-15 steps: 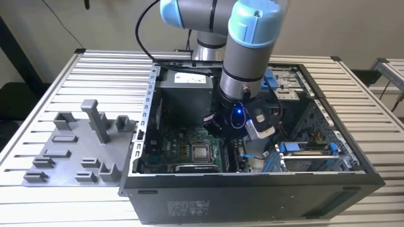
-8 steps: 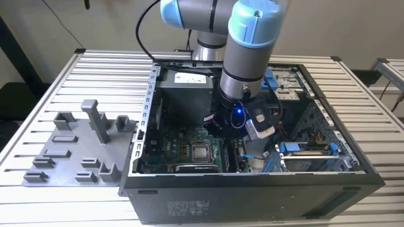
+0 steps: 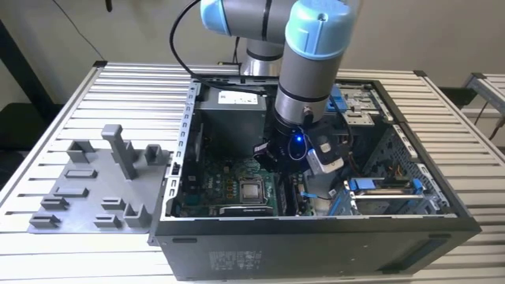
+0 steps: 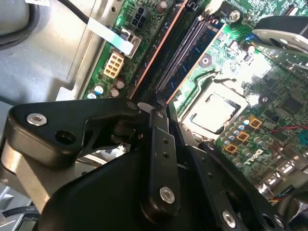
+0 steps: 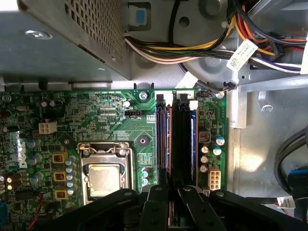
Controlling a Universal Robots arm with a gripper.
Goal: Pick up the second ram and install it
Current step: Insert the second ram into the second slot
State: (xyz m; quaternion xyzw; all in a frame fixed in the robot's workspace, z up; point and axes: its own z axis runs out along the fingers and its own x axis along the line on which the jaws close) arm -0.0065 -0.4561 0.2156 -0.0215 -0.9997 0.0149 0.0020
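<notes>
We are seeing the arm reaching down into the open computer case (image 3: 316, 236) on the slatted worktop (image 3: 79, 100). The gripper (image 5: 168, 192) is sitting low over the memory slots (image 5: 175, 139) of the green motherboard (image 5: 96, 120), beside the silver processor (image 5: 103, 179). Its fingers (image 4: 161, 159) are drawn narrow, pinching a thin edge that we take to be the second ram (image 5: 168, 139), standing in the slot row. The grey tray (image 3: 94, 189) is lying on the worktop, at the exterior view's left of the case.
</notes>
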